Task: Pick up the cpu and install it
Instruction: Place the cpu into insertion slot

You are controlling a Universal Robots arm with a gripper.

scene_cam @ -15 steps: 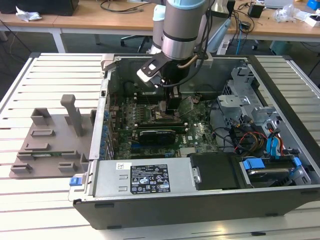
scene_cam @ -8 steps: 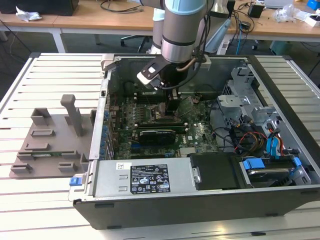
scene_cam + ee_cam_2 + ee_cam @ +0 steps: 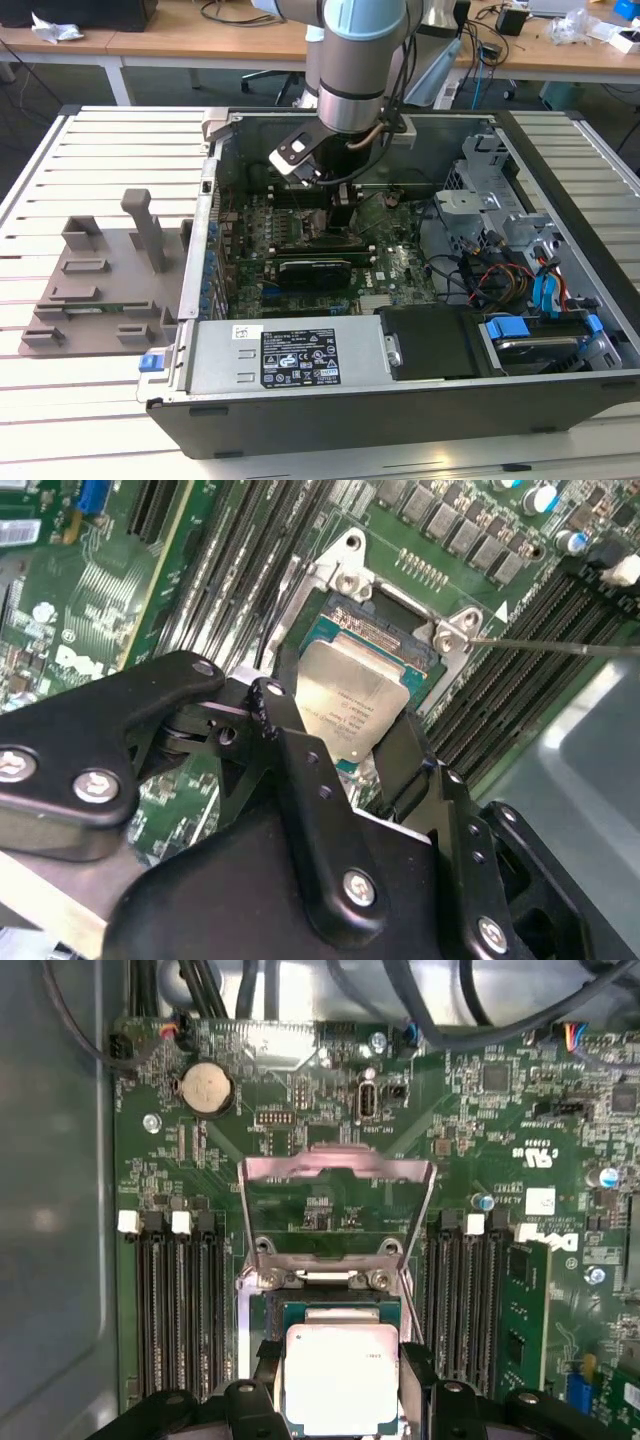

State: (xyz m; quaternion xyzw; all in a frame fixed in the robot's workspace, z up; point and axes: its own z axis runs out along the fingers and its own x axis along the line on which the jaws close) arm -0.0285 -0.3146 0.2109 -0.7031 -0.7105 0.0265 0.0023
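The cpu (image 3: 342, 1360), a flat square chip with a silvery metal top, sits between my two black fingers (image 3: 268, 1385) directly over the socket (image 3: 385, 620) on the green motherboard (image 3: 400, 265). My gripper (image 3: 340, 720) is shut on the cpu (image 3: 350, 695), one finger against each of two opposite sides. I cannot tell whether the chip rests in the socket or hangs just above it. The socket's metal load plate (image 3: 335, 1200) stands raised open behind it. In the exterior view my gripper (image 3: 340, 215) reaches down into the open computer case (image 3: 400, 395).
Rows of memory slots (image 3: 175, 1310) flank the socket on both sides. A plug-in card stands on the board near the gripper. Cables and a drive cage (image 3: 500, 200) fill the case's right in the exterior view. A grey fixture (image 3: 100, 290) rests on the slatted table.
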